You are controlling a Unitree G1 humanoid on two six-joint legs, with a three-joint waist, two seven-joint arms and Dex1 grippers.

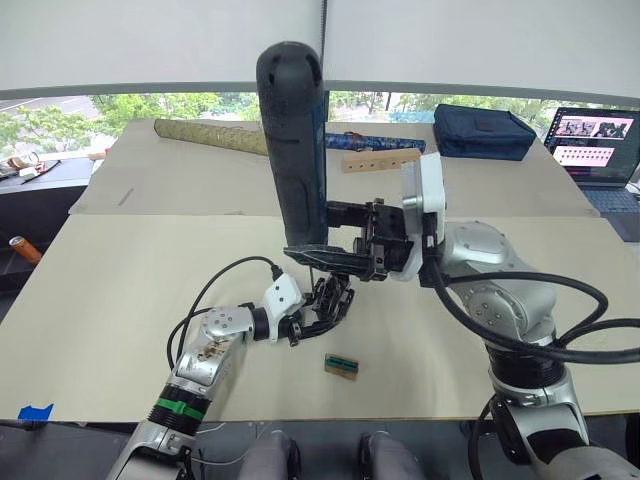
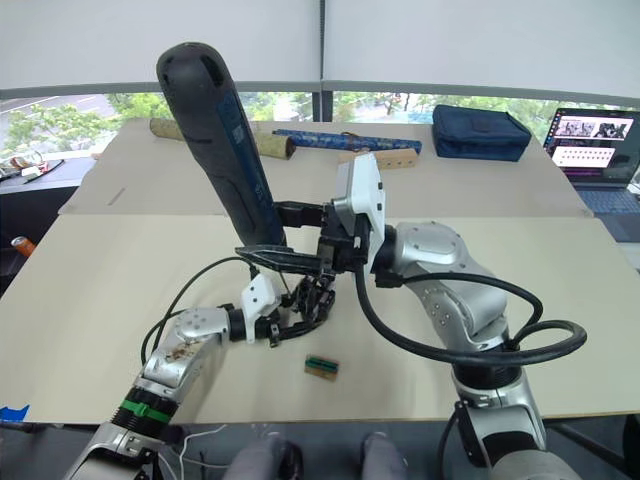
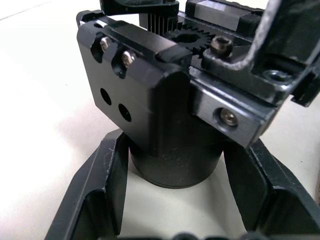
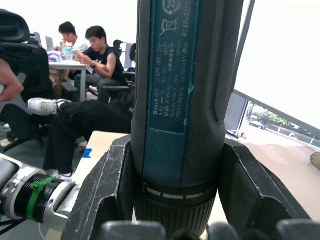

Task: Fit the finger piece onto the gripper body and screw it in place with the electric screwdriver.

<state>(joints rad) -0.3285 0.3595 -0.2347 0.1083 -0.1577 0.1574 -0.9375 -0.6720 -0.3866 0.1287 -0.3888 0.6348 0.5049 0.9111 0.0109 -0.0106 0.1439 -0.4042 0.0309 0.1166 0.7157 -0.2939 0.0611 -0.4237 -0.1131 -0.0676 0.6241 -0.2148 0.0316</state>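
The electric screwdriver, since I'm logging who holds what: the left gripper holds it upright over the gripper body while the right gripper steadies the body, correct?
The arms are swapped. The right gripper holds the electric screwdriver, and the left gripper steadies the gripper body. The left eye view shows it.

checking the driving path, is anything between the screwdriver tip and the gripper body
Nothing visible: the thick dark blue-black electric screwdriver, held upright in the right gripper, points down at the black mechanical gripper body, which the left gripper holds.
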